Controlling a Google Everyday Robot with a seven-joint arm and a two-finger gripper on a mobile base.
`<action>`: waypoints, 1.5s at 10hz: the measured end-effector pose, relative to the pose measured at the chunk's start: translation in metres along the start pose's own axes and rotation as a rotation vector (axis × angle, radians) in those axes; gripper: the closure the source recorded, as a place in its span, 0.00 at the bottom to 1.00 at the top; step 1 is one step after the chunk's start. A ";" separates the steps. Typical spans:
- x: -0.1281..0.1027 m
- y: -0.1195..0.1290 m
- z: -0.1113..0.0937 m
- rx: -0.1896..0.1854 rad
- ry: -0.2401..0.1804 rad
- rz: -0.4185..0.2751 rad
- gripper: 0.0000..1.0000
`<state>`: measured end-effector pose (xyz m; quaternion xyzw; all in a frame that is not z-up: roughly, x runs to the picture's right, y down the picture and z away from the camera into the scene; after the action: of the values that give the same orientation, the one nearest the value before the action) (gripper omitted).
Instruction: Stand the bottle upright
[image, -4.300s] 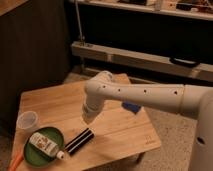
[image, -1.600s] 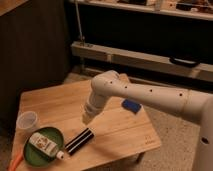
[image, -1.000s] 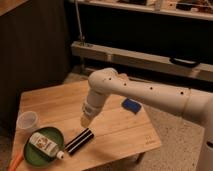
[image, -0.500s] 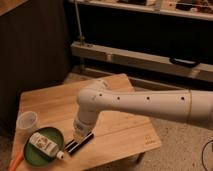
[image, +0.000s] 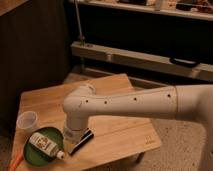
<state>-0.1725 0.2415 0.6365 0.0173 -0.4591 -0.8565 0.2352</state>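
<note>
A lab or workshop room: a small wooden table (image: 120, 137) on a speckled floor (image: 182, 146), metal shelving (image: 140, 57) with clutter far behind. The gripper (image: 70, 136) hangs over the table's near left.

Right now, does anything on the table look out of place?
Yes. The bottle lies on its side on the green plate, not upright. The gripper hangs beside it, mostly hidden under the arm.
</note>
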 end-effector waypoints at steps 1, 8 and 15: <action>0.009 0.002 0.012 -0.002 -0.009 -0.018 0.20; 0.026 0.014 0.055 -0.047 -0.104 -0.058 0.20; 0.027 0.007 0.072 -0.117 -0.148 -0.021 0.20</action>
<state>-0.2117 0.2824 0.6888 -0.0550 -0.4243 -0.8832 0.1922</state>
